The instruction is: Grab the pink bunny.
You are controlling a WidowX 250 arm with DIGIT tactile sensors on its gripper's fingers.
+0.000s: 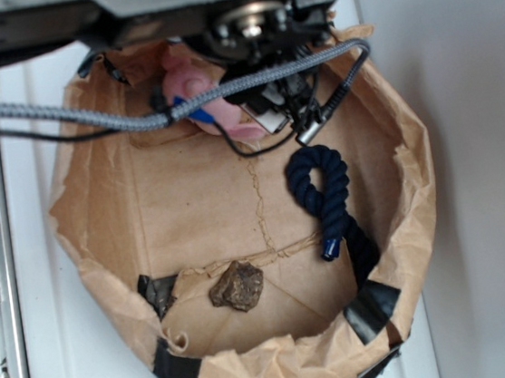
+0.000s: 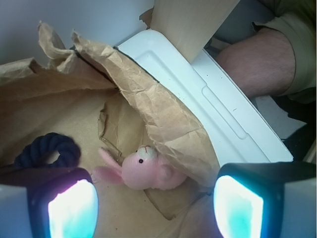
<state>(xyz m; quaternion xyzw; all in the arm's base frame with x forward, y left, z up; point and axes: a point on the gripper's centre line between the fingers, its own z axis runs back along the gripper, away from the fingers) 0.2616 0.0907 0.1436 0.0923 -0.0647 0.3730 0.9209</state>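
1. My gripper (image 2: pixel 156 208) sits wide apart; in the wrist view both glowing pads (image 2: pixel 72 208) frame the bottom corners with the pink bunny between them, just beyond.
2. The pink bunny (image 2: pixel 143 171) lies on the floor of the brown paper bin (image 1: pixel 403 227), tucked against the bin's crumpled wall. In the exterior view the bunny (image 1: pixel 188 85) is at the bin's far edge, partly hidden under the arm and a grey braided cable (image 1: pixel 89 116).
3. Wrist view: bunny's head with one dark eye faces up, pink ear (image 2: pixel 106 157) pointing toward the rope. It's between the two pads but beyond them, not touched.
4. Dark navy rope (image 1: pixel 321 186) is looped near the bin's right wall, blue tip pointing to the near edge. Apart from the bunny.
5. Brown rock-like lump (image 1: pixel 237 286) rests near the bin's near edge, well apart from bunny and rope.
6. Black tape (image 1: pixel 371 308) patches the bin's near rim.
7. White surface (image 2: pixel 208 99) outside the bin; a person's bare forearm (image 2: pixel 257 59) at the wrist view's top right.
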